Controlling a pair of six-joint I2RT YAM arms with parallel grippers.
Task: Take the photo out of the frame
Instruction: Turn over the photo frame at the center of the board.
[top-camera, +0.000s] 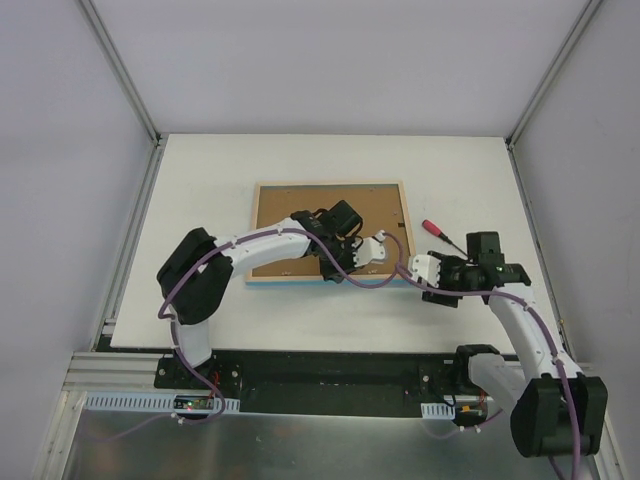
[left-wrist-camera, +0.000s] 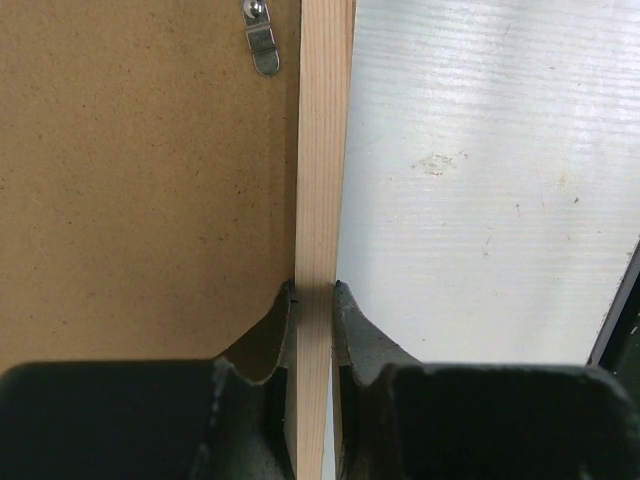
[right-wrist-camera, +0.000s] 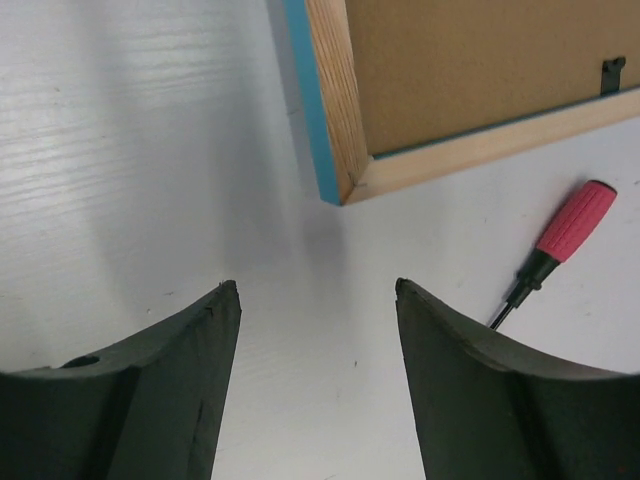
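The left gripper (left-wrist-camera: 313, 290) pinches the frame (left-wrist-camera: 320, 150) by its rim on the table (left-wrist-camera: 480, 200); the right gripper (right-wrist-camera: 317, 290) is wide and empty beside its corner.

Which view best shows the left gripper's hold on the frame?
Left wrist: the left gripper is shut on the pale wood rim of the frame, a finger on each side. In top external the arm hides that contact. Right wrist shows only a frame corner.
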